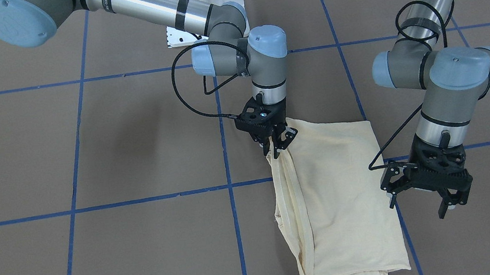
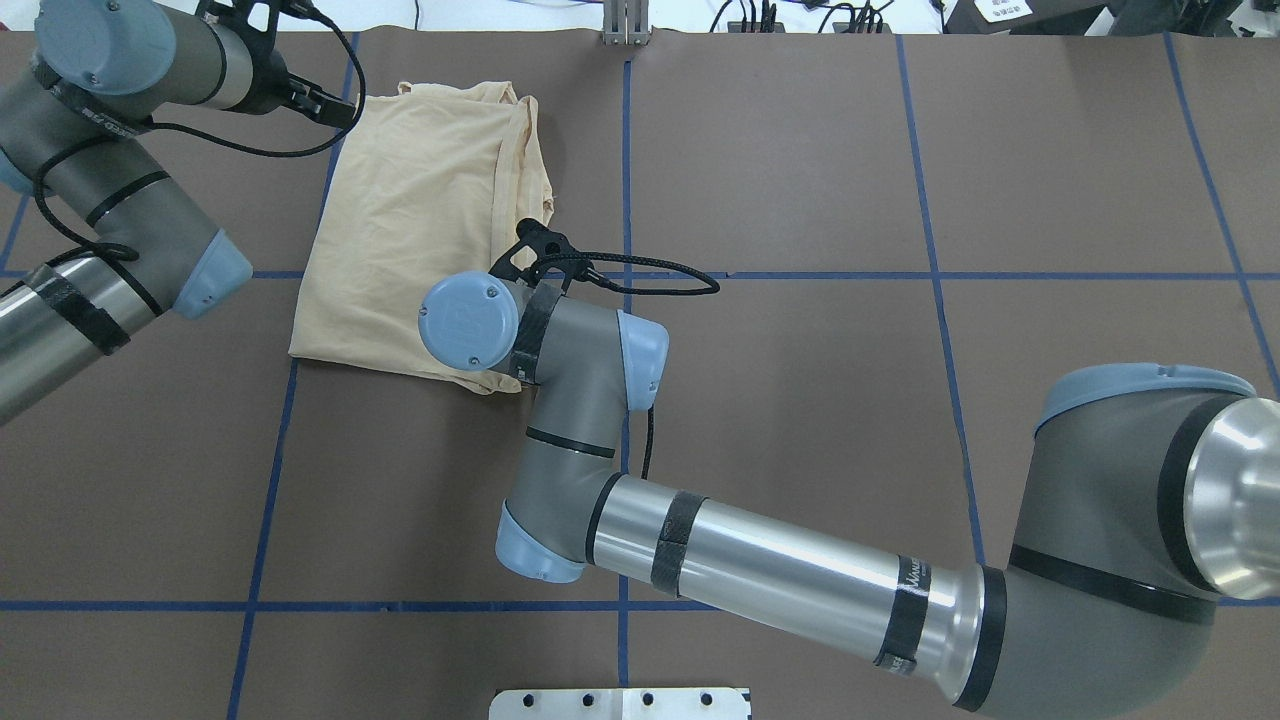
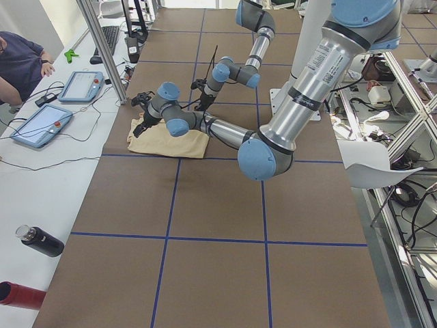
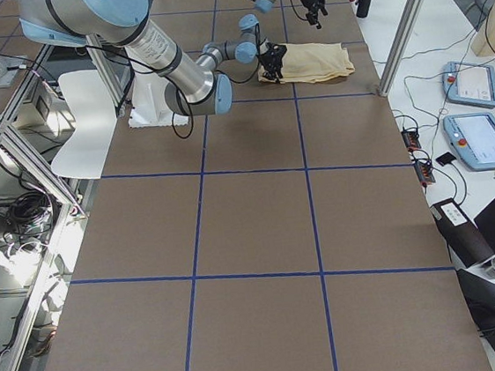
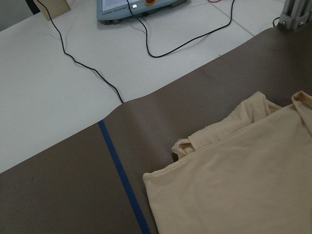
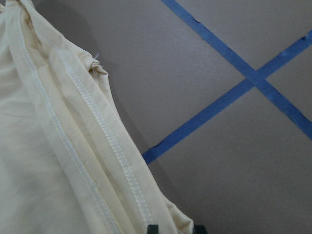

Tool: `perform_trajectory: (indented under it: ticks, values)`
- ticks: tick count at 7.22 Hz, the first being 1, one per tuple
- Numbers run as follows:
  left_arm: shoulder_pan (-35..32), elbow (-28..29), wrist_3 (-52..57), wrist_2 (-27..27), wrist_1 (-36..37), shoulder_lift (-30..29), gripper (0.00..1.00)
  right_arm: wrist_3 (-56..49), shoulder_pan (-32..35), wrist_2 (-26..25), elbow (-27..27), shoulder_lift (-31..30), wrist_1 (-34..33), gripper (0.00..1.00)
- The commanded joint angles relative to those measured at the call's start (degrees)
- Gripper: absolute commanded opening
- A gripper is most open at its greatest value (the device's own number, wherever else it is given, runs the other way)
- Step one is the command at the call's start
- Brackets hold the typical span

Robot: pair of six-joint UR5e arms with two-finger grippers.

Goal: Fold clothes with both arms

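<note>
The cream-yellow shirt (image 1: 342,191) lies folded into a long rectangle on the brown table; no print shows. My right gripper (image 1: 276,147) is closing on the shirt's long hemmed edge near one end. The right wrist view shows the stitched hems (image 6: 97,146) running down between the fingertips (image 6: 152,228). My left gripper (image 1: 419,204) is open and empty, just off the shirt's opposite long edge, above the table. In the overhead view it (image 2: 335,105) sits at the shirt's (image 2: 410,220) far left corner. The left wrist view looks down on that corner (image 5: 234,180).
Blue tape lines (image 1: 139,200) grid the table. The white pedestal base (image 1: 203,1) stands at the robot's side. Beyond the far edge are two tablets (image 3: 41,126), cables (image 5: 161,44), a metal post (image 2: 625,25), a dark bottle (image 3: 41,240) and a seated operator (image 3: 20,65).
</note>
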Motion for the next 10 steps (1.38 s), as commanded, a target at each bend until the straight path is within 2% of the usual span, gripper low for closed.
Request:
perform_trajectory:
  ticks: [1, 2, 3, 5, 6, 7, 8, 10]
  values:
    - [0.0, 0.0, 0.1, 0.0, -0.1, 0.3, 1.00, -0.5, 0.0, 0.1, -0.1, 0.2, 0.1, 0.00]
    - [0.0, 0.0, 0.0, 0.0, -0.2, 0.3, 1.00, -0.5, 0.2, 0.2, 0.0, 0.1, 0.0, 0.00]
    - [0.2, -0.7, 0.0, -0.1, 0.0, 0.3, 1.00, -0.9, 0.6, 0.7, 3.1, -1.5, -0.4, 0.00]
    - [0.5, -2.7, -0.1, -0.2, 0.2, 1.3, 1.00, -1.7, 0.7, 3.7, 27.2, -19.6, -3.4, 0.00]
    - [0.6, -2.8, -0.1, -0.5, 0.2, 1.5, 1.00, -1.6, -0.2, 3.2, 39.1, -29.6, -5.1, 0.00]
    - [0.6, -2.9, -0.1, -1.0, 0.3, 1.5, 1.00, -1.1, -4.7, 0.1, 48.2, -37.1, -6.3, 0.00]
    - [0.6, -2.9, -0.1, -1.0, 0.2, 1.5, 1.00, -1.0, -7.3, -3.2, 52.0, -40.7, -6.8, 0.00]
    - [0.6, -2.9, -0.1, -1.0, 0.3, 1.5, 1.00, 1.1, -9.6, -5.6, 52.8, -42.2, -6.8, 0.00]
